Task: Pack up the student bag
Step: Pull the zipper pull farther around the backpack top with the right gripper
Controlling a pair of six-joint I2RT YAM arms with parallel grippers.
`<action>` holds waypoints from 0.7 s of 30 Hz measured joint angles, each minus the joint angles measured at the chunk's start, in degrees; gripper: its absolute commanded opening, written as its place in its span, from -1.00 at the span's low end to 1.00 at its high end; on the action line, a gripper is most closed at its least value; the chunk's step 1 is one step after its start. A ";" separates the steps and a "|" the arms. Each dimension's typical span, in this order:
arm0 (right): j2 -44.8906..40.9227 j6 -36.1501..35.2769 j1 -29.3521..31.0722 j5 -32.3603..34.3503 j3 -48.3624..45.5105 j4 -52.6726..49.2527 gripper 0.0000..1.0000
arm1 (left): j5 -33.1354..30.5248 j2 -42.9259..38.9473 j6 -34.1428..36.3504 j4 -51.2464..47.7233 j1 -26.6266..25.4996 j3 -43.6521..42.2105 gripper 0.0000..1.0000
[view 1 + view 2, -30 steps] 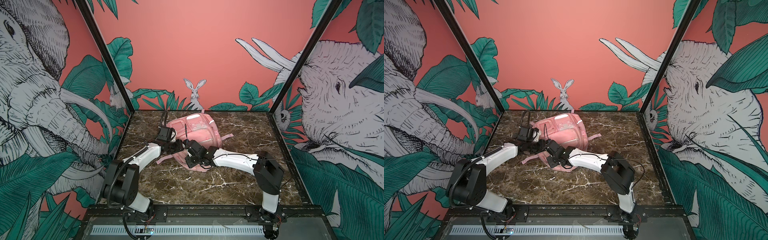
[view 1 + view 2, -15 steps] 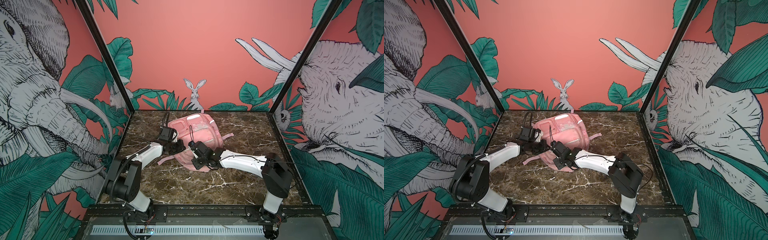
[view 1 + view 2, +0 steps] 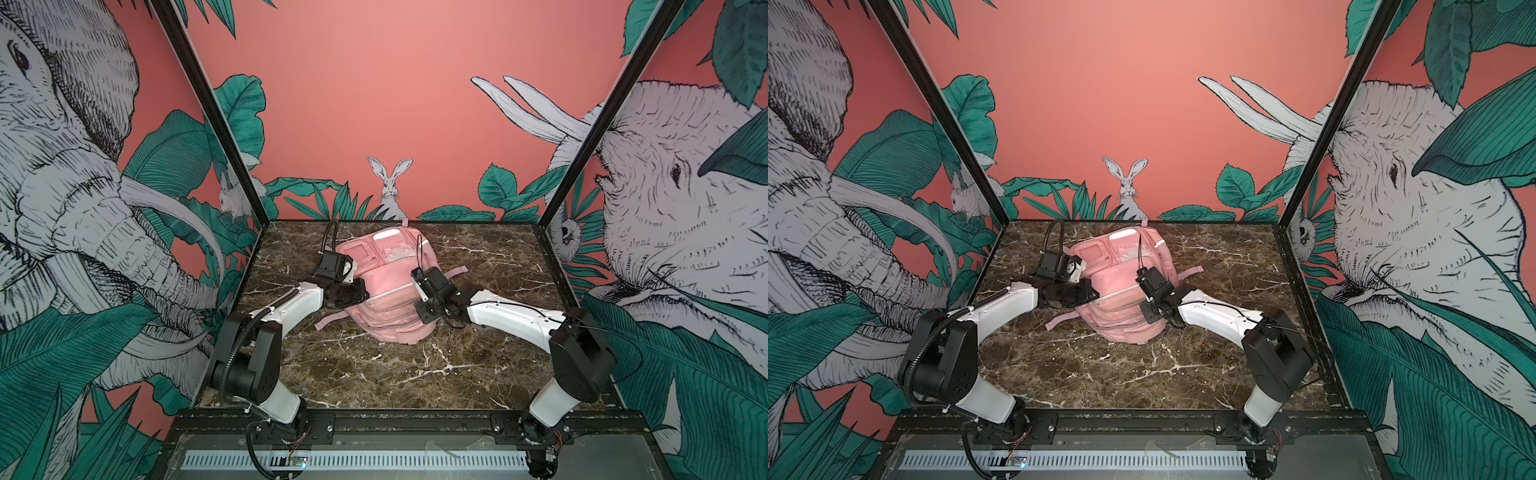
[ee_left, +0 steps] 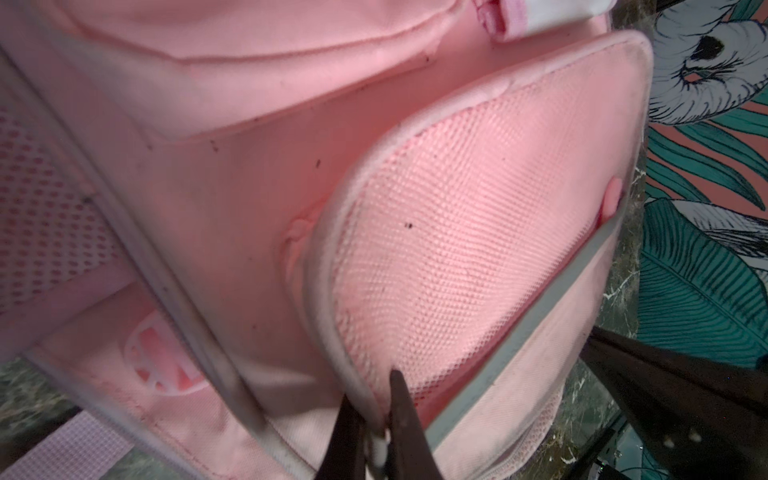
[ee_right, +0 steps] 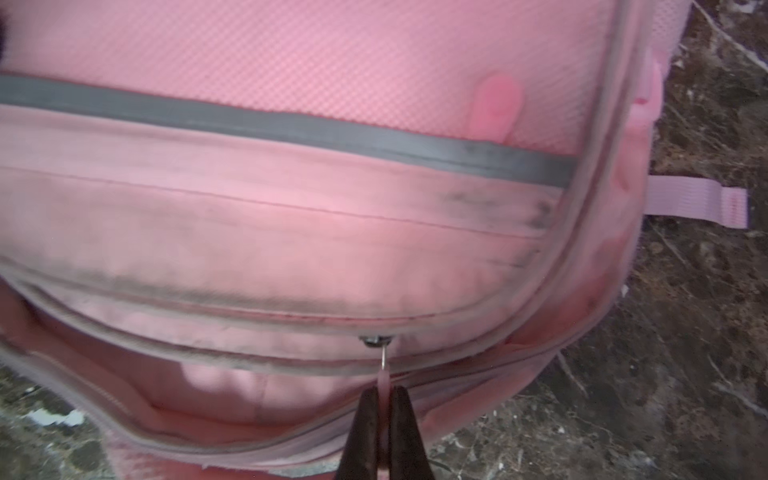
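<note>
On the student bag [image 3: 386, 299], left fingers [image 4: 405, 419] clamp pocket piping [image 4: 328, 257], right fingers [image 5: 365, 432] the zip pull [image 5: 384, 378]; both grips unclear overhead.

The pink backpack [image 3: 384, 307] lies flat on the bench [image 3: 374, 374], front pockets up, pale strip across its middle, straps trailing out both sides.

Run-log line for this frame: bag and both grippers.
bag: student bag lying on marble table | left gripper: shut on pocket edge | right gripper: shut on zipper pull
</note>
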 measured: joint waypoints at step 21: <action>-6.36 4.11 6.49 -4.15 -2.82 1.14 -1.00 | -8.63 10.03 9.38 -13.86 2.34 17.22 -1.00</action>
